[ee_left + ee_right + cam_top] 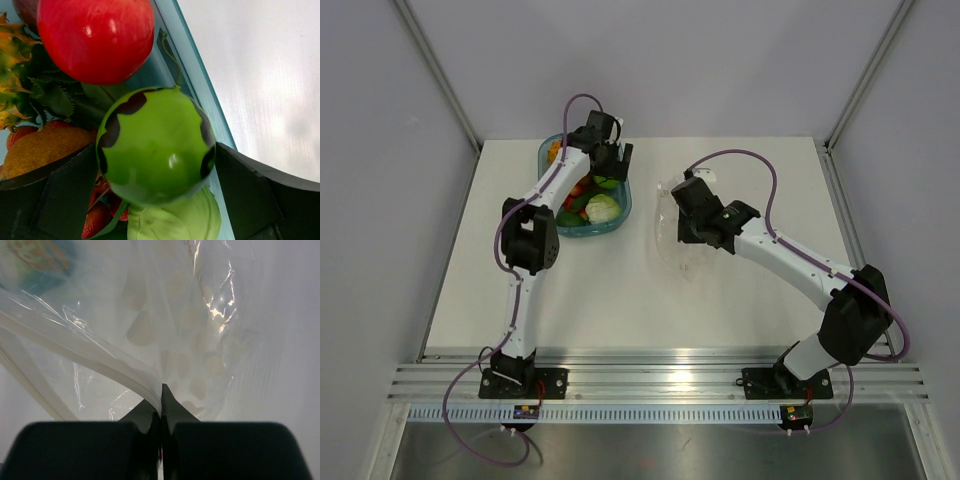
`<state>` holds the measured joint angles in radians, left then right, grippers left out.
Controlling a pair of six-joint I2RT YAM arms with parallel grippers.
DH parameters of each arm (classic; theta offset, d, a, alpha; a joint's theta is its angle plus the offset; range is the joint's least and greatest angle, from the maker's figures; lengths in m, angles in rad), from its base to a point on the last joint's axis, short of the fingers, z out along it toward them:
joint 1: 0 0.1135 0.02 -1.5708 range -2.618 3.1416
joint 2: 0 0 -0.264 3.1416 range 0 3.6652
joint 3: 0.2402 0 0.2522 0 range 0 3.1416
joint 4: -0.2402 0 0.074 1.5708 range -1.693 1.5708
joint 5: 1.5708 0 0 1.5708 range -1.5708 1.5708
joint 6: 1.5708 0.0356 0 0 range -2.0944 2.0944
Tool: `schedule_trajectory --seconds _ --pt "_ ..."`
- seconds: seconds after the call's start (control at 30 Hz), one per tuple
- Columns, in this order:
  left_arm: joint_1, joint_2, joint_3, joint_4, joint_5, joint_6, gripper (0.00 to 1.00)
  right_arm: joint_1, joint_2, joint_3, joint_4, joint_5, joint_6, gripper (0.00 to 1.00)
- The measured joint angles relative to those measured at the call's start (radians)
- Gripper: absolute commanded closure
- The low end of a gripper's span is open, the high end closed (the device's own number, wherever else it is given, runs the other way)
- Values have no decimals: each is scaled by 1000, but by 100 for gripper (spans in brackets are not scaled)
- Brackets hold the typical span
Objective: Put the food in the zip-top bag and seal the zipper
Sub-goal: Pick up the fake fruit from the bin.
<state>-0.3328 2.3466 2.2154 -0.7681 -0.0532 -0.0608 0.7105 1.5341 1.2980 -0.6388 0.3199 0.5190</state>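
My left gripper (608, 168) hangs over the blue tray (626, 205) of food. In the left wrist view its open jaws (156, 165) are around a round green fruit with dark patches (155, 150). Under it lie the pale green cabbage (175, 220), a red apple (95, 37), an orange bumpy fruit (40, 147) and strawberries (97, 220). My right gripper (677, 222) is shut on the mouth edge of the clear zip-top bag (672, 250). In the right wrist view the fingers (160, 405) pinch the thick zipper strip (100, 360), and the bag (165, 315) spreads out beyond them.
The tray's glassy rim (200, 85) runs just right of the green fruit. Bare white table (720, 310) lies between tray and bag and in front of them. Grey walls and metal posts (440, 75) close off the back and sides.
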Motion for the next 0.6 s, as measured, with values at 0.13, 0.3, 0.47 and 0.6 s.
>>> schedule_trajectory --seconds 0.13,0.3,0.47,0.6 --pt "-1 6 0 -1 -2 0 24 0 1 0 1 0 0 100" --pt "-2 -2 -19 16 -5 -2 46 0 1 0 9 -1 0 100" --pt "-3 -92 -149 42 -6 -16 55 0 2 0 14 -1 0 100" --pt "-4 -212 -234 43 -4 -32 56 0 5 1 14 -1 -3 100"
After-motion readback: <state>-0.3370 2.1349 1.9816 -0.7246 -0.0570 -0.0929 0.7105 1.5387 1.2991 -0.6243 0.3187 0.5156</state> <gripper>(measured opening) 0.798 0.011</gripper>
